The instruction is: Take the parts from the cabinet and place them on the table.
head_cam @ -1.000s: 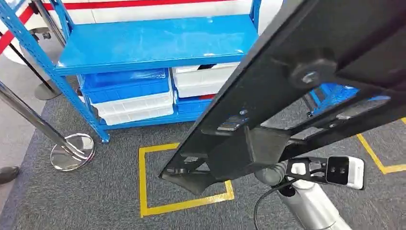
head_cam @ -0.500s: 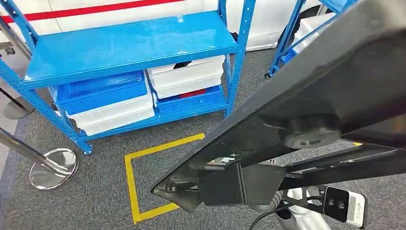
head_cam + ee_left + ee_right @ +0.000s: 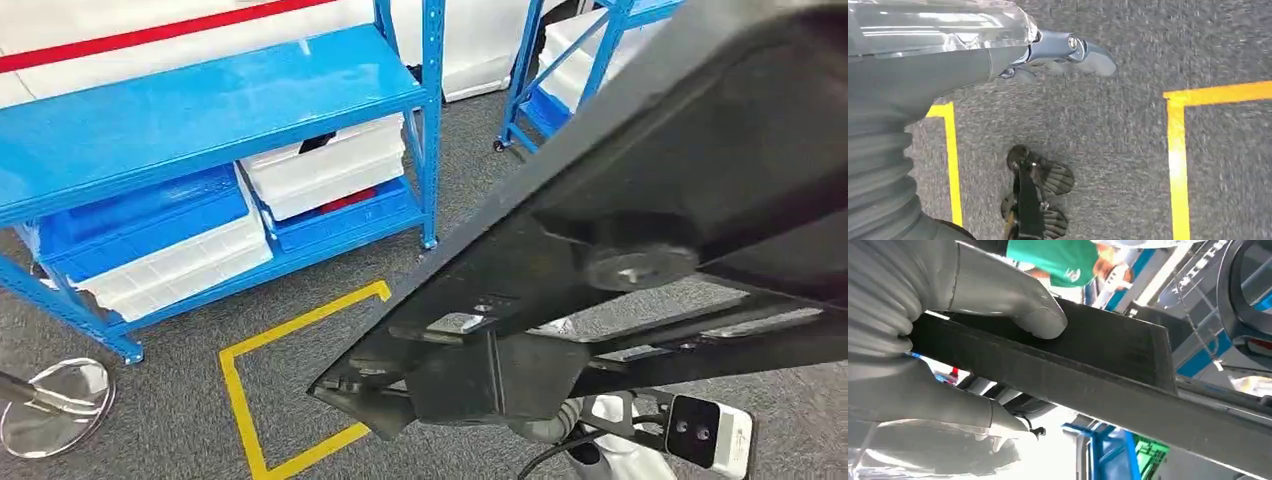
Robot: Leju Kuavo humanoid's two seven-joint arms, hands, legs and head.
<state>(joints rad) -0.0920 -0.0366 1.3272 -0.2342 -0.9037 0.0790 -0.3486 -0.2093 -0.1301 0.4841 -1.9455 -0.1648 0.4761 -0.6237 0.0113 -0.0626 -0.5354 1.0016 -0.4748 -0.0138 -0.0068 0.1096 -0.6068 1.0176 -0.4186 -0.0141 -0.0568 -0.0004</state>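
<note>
A flat, matte black part point(image 3: 640, 250) with a round boss was held raised at 3 o'clock, clamped by the right hand point(image 3: 968, 335), thumb pressed on its face. The left hand point(image 3: 1063, 52) hung over grey carpet, open and empty. White and blue plastic bins point(image 3: 180, 240) were stored in the blue steel cabinet point(image 3: 200, 110) at 10 o'clock.

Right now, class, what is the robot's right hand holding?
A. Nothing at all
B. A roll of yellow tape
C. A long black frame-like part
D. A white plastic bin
C: in the right wrist view the right hand grips the black part, thumb pressed on its flat face; the head view shows the same part stretching across the picture.
</note>
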